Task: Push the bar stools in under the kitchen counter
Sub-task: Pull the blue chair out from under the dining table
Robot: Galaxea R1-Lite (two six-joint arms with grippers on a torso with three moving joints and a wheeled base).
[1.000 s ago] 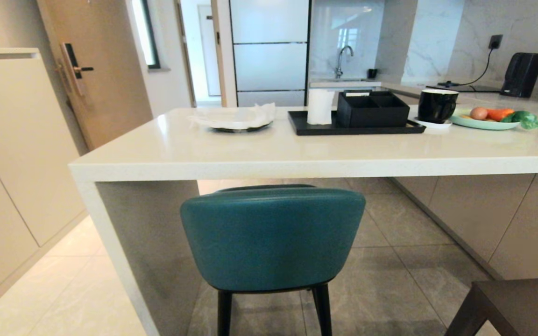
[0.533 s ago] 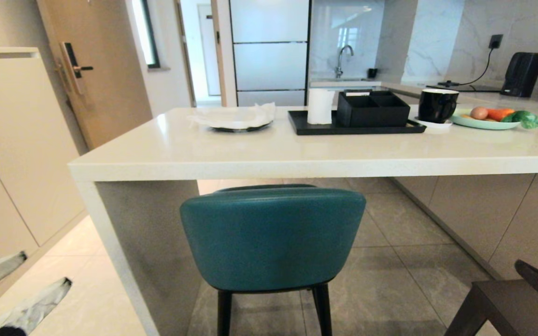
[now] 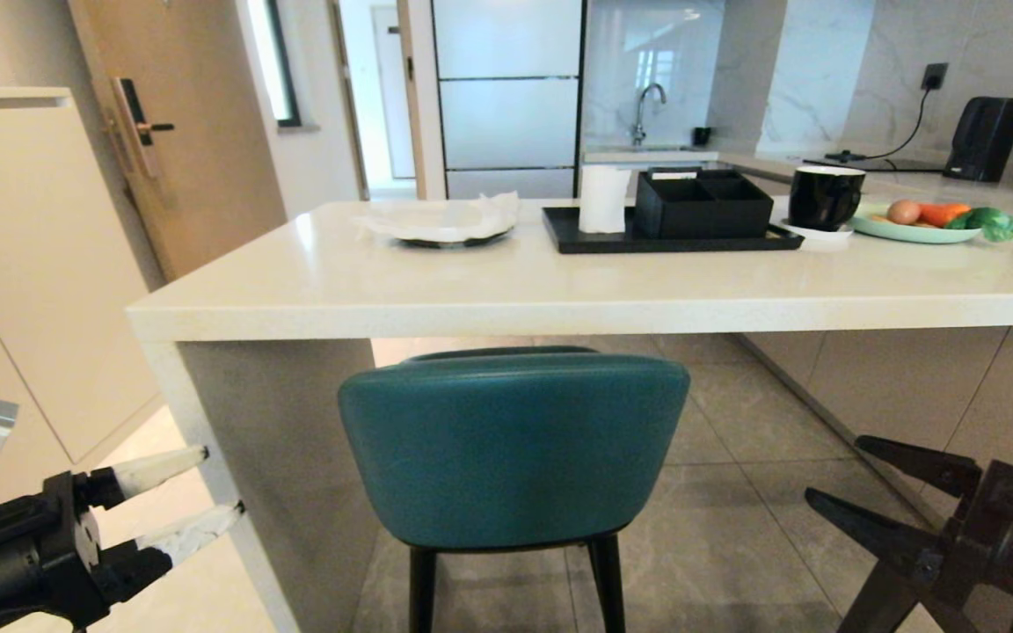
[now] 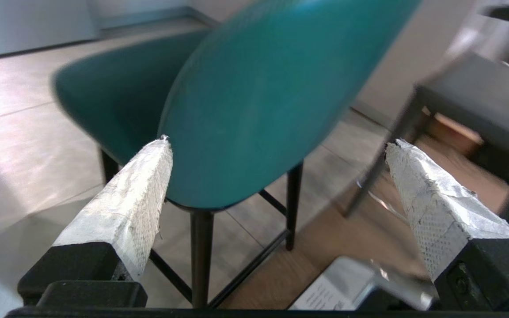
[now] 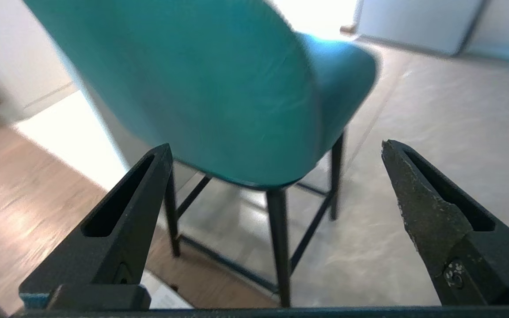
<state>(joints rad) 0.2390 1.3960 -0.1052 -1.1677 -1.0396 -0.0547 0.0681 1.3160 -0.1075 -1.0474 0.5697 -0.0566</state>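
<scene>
A teal bar stool (image 3: 513, 448) with thin black legs stands in front of the kitchen counter (image 3: 506, 294), its seat partly under the cream slab and its back outside the edge. My left gripper (image 3: 221, 482) hangs open at the lower left, beside the counter's side leg and apart from the stool. My right gripper (image 3: 834, 469) is open at the lower right, also clear of the teal stool. The left wrist view shows the left gripper (image 4: 277, 141) open toward the teal stool (image 4: 259, 101), with the dark-grey stool (image 4: 471, 95) beyond. In the right wrist view the right gripper (image 5: 275, 145) faces the teal stool (image 5: 210, 88).
On the counter are a black tray (image 3: 674, 242) with an organiser box and paper roll (image 3: 603, 200), a plate with tissue (image 3: 440, 230), a black mug (image 3: 823, 198) and a green plate of vegetables (image 3: 920, 230). A beige cupboard unit (image 3: 32, 264) lines the left.
Both arms have reached forward into the head view, the left at the lower left and the right at the lower right. The teal stool and counter have not moved.
</scene>
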